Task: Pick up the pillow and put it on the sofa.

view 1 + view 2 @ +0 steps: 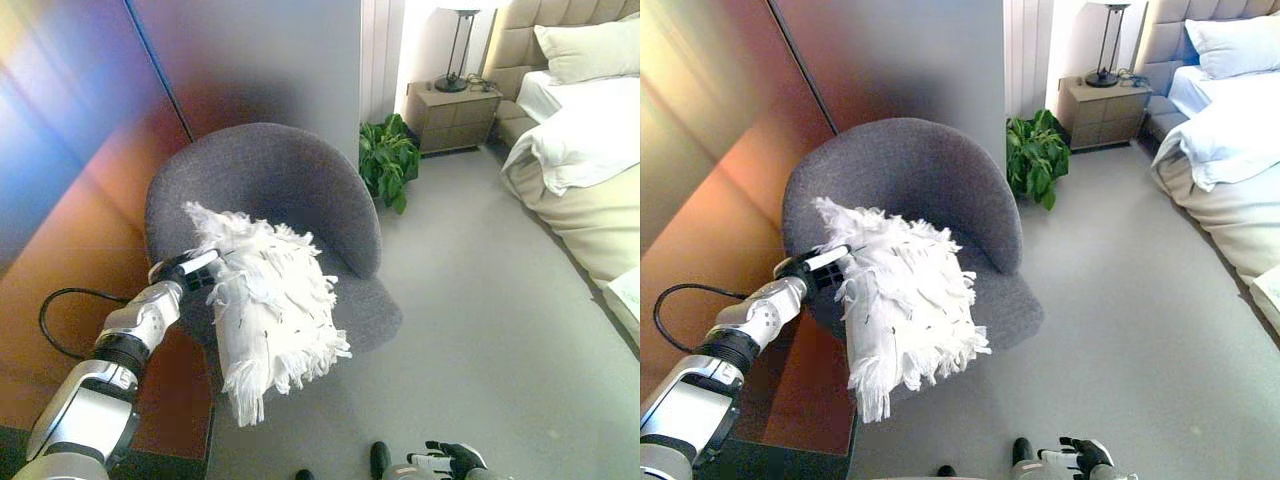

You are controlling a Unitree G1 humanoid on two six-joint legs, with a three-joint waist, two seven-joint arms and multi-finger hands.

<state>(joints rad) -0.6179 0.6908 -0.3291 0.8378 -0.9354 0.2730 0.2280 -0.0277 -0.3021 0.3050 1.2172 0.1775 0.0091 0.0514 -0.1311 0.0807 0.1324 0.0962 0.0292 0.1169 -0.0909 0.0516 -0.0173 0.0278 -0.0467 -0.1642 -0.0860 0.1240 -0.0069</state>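
Left eye view showed us a grey tub armchair (pixel 270 190) standing against a reddish wood wall panel (pixel 70 250), and we took that armchair as our landmark. Over its seat front hung the white, shaggy pillow (pixel 268 300), its fringed lower edge dropping past the seat's front rim on the side toward the wall panel. We saw the left hand (pixel 188 270) at the pillow's upper edge, just in front of the armchair's armrest, its dark fingers curled onto the fluffy cover and so grasping the pillow. We could not tell whether the pillow's underside rested on the seat or hung free above it.

Well in front of the armchair, at the bottom edge of the view, we saw the right hand (pixel 1080 460) low over the grey carpet (pixel 480 330), its fingers spread and relaxed, holding nothing.

Just beside the armchair's back, on the side away from the wall panel, stood a green potted plant (pixel 388 160). Beyond the plant, farther from the armchair, we saw a wooden nightstand (pixel 452 115) carrying a lamp (pixel 456 50) with a dark stem. Past the nightstand, well apart from the armchair, lay a bed (pixel 590 200) with a padded headboard (pixel 520 40), a white pillow on the bed (pixel 590 48) and a rumpled white duvet (pixel 585 140).
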